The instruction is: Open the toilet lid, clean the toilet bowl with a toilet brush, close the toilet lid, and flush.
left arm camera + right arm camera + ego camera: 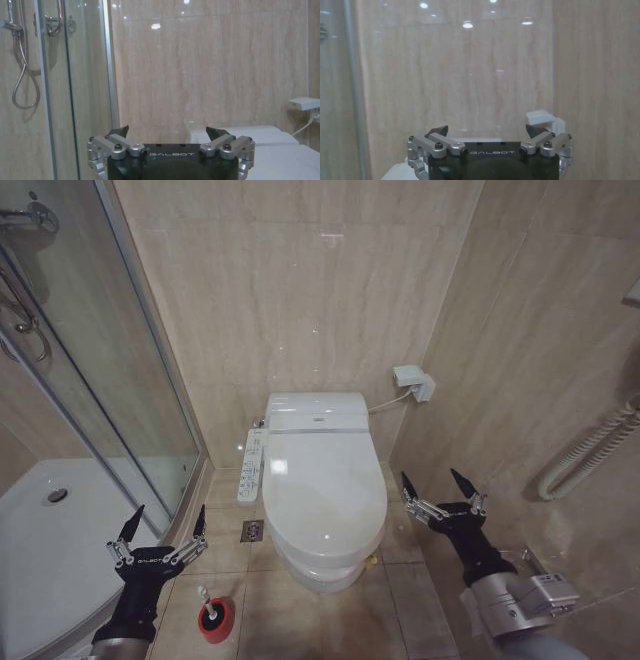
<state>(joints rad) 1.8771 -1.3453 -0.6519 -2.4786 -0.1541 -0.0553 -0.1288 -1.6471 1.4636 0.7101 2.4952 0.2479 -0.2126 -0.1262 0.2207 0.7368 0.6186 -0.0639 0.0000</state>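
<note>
Hovering released, the left hand (pixel 165 525) and right hand (pixel 437 485) are flanking the toilet lid (pixel 322 485), which is lying closed over the toilet bowl (pixel 318 568). Judgement: hook the lid's front edge, lift slowly. Toilet brush (pixel 208 610) is standing by the left arm.

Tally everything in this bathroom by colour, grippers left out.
White: 4 – toilet lid, button panel, wall box, brush
Red: 1 – holder cup
Grey: 1 – floor drain
Total: 6
</note>
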